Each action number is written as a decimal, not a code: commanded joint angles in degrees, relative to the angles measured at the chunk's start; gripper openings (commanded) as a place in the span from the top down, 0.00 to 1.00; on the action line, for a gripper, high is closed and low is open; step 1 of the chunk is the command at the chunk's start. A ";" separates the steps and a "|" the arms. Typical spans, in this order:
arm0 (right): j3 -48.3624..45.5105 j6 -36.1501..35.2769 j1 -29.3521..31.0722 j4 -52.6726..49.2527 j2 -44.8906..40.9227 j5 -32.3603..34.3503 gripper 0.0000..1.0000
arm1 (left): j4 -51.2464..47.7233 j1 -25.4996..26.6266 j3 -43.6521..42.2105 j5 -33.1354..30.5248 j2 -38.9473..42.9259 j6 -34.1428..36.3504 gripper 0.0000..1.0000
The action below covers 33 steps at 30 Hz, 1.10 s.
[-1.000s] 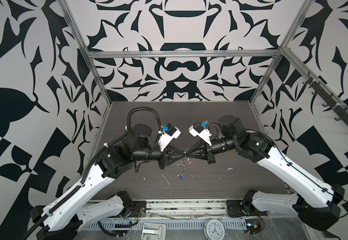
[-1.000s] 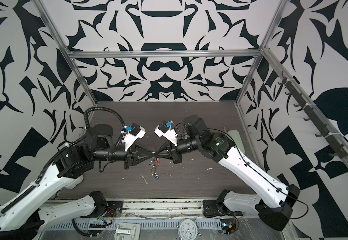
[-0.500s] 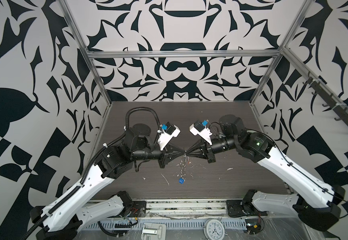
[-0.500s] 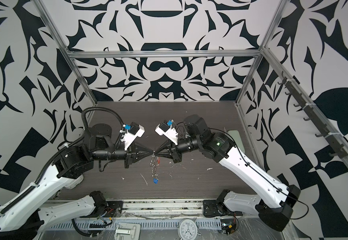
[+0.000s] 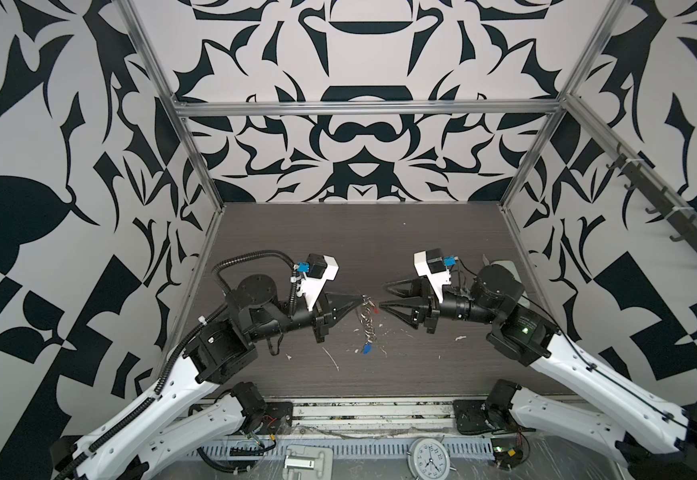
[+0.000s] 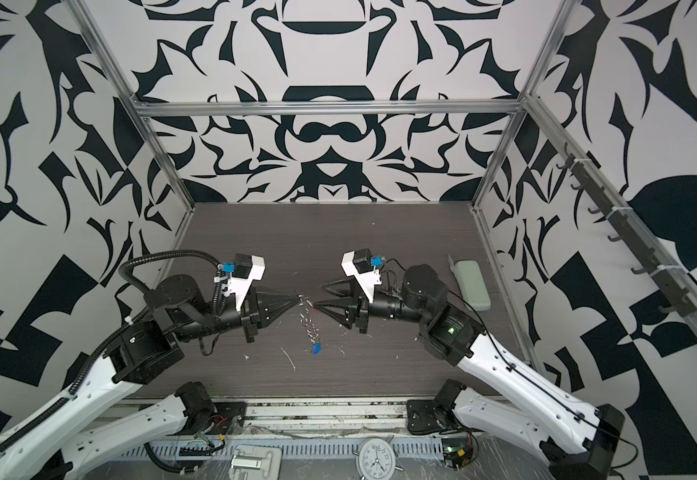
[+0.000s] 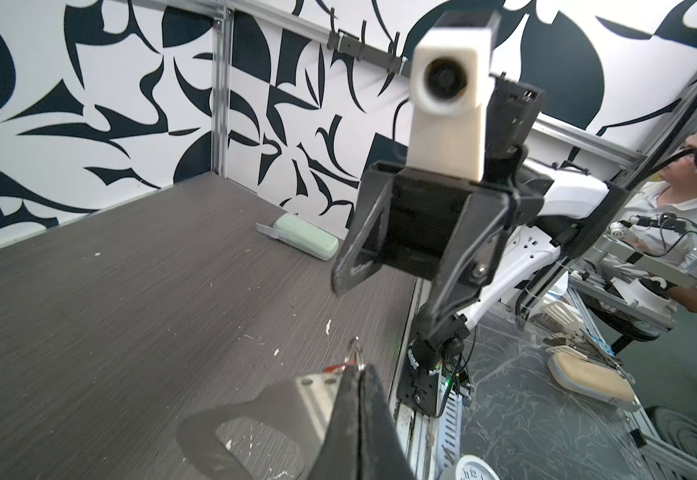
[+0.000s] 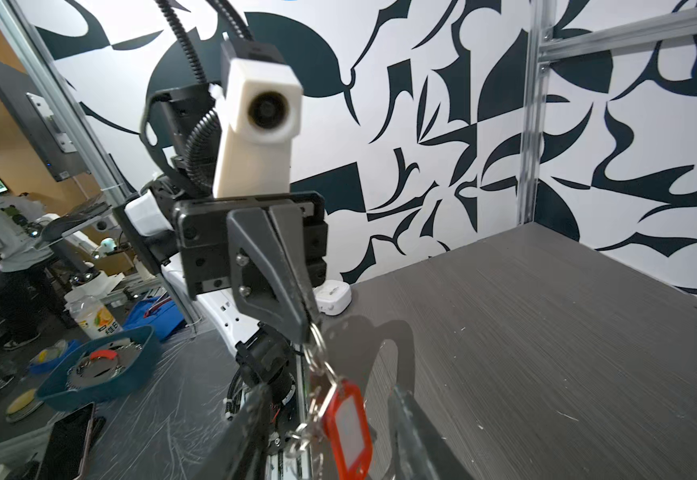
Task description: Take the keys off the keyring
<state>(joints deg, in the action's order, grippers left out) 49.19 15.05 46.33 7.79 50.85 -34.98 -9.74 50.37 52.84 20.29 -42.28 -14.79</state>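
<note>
Keyring [image 5: 369,324] — long axis vertical, hanging from left gripper [image 5: 362,298], which is clamped tight on the top ring; blue-tagged key [image 5: 366,349] lowest. Right gripper [image 5: 383,296] — jaws parted around red-tagged key [image 8: 349,428], gripping nothing.

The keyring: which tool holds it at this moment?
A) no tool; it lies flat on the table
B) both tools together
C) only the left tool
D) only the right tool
C: the left tool is shut on the top ring of the keyring, whose chain hangs down from it, while the right tool stands open, with the red tag between its jaws.
</note>
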 commanded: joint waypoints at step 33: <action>-2.18 -1.00 5.60 8.29 1.06 5.52 0.72 | 9.41 0.06 -1.67 0.98 1.62 -3.53 1.00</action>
<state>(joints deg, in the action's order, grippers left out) 47.09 14.70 51.64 14.83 52.95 -31.70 -2.74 50.37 51.09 21.23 -41.78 -18.02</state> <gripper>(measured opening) 0.290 0.041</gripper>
